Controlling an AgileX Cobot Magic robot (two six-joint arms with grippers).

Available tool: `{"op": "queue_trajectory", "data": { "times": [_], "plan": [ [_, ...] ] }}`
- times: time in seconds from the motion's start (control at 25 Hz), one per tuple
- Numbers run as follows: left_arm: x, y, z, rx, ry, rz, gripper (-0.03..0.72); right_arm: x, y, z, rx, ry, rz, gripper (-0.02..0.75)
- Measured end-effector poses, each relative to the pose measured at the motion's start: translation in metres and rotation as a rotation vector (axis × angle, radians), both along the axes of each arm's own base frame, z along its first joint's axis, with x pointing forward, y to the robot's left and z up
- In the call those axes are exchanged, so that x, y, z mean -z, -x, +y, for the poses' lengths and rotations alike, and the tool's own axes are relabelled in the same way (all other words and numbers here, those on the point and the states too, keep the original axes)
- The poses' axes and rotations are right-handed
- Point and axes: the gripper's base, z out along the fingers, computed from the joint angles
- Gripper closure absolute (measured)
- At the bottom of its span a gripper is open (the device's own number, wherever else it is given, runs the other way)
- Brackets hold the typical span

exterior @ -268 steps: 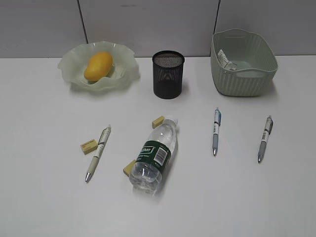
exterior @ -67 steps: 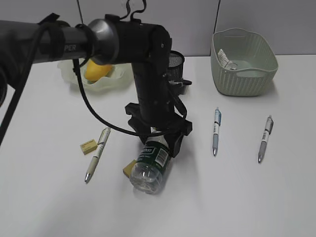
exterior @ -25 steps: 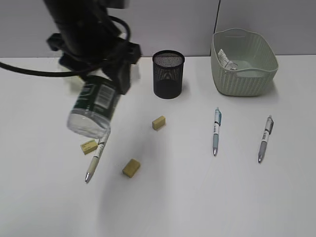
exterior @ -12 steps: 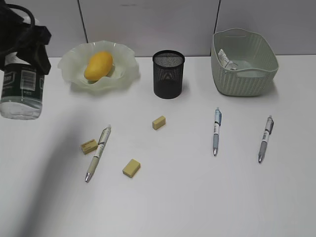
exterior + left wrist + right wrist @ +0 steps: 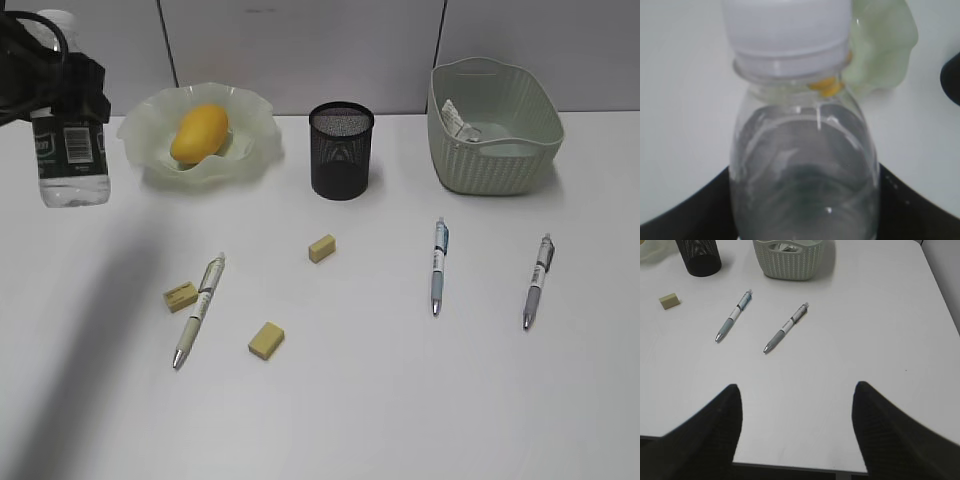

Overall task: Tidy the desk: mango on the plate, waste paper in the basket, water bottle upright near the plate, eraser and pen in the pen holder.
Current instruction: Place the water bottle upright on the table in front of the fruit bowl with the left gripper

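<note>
Over at the far left of the desk (image 5: 400, 400), the bottle (image 5: 72, 150) is upright, white cap on top, pinched by the left gripper (image 5: 75, 85) around its upper half. Its base is hanging above the desk. It's just left of the plate (image 5: 255, 140), and the mango (image 5: 199, 133) is lying in that plate. From the left wrist cam the bottle (image 5: 802, 170) fills the shot, cap nearest the lens, with a bit of the plate (image 5: 885, 50) behind it.

Right of the plate is the mesh holder (image 5: 341, 150), then the basket (image 5: 495, 160) with the paper (image 5: 456, 117) inside it against the left wall.

Nearer the front: three erasers (image 5: 322, 247) scattered about and three pens (image 5: 198, 309), all flat on the desk. One pen lies just beside an eraser on the left; the other two are below the basket.

The right gripper (image 5: 795, 430) hovers over bare desk, jaws spread wide, holding nothing.
</note>
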Motion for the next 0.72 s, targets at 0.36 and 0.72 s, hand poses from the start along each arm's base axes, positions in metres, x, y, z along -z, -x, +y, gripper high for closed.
{"op": "queue_trajectory", "data": {
  "times": [0.36, 0.72],
  "plan": [
    [0.043, 0.026, 0.005, -0.008, 0.080, -0.407, 0.171, 0.000, 0.000, 0.000, 0.000, 0.000, 0.000, 0.196],
    [0.080, 0.030, 0.003, 0.055, 0.090, -0.608, 0.171, 0.000, 0.000, 0.000, -0.001, -0.001, 0.000, 0.197]
  ]
}}
